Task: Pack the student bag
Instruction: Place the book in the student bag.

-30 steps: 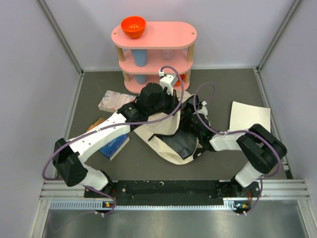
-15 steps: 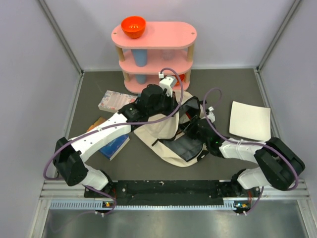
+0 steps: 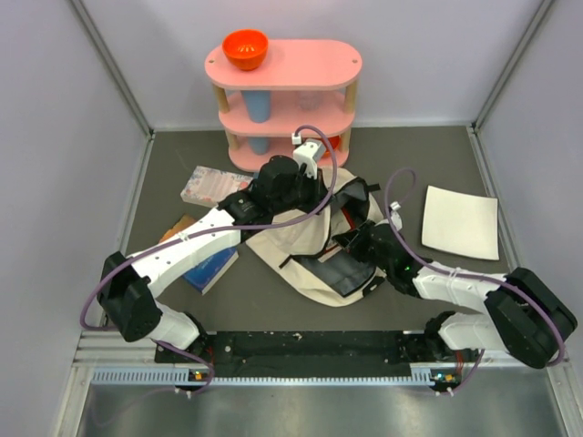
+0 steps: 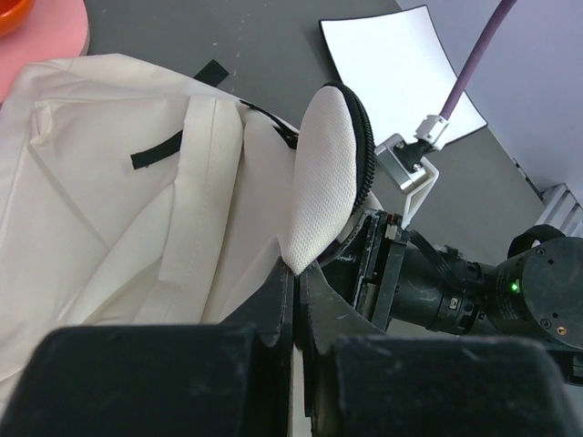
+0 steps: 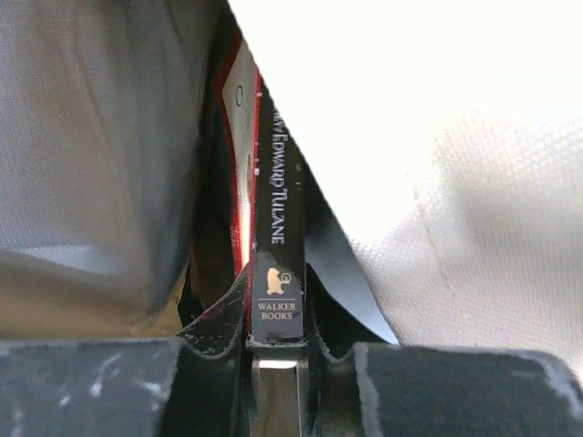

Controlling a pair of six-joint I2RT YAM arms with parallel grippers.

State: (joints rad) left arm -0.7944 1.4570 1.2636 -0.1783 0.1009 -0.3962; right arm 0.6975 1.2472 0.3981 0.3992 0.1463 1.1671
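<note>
The student bag [image 3: 273, 241] lies slumped on its side in the middle of the dark desk [image 3: 428, 155], in front of the pink shelf [image 3: 282, 68], with its dark-lined mouth turned toward the right arm. The left pincer [image 4: 296, 278] has its fingers together on a fold of the bag's cream cloth, just where the white mesh-faced flap [image 4: 328, 173] with its black zipper edge comes down to a point, so that flap stands raised. The right pincer [image 5: 276, 305] is clamped on the bottom end of a thin book [image 5: 276, 218], black spine facing the wrist camera, and the book points into the bag's mouth between grey lining on one side and bright white cloth on the other. An orange bowl [image 3: 245, 48] sits on top of the shelf and a blue cup [image 3: 258, 106] on the level below. A white sheet [image 3: 460, 221] lies flat to the right of the bag, and a blue book [image 3: 211, 264] rests to its left under the left arm
</note>
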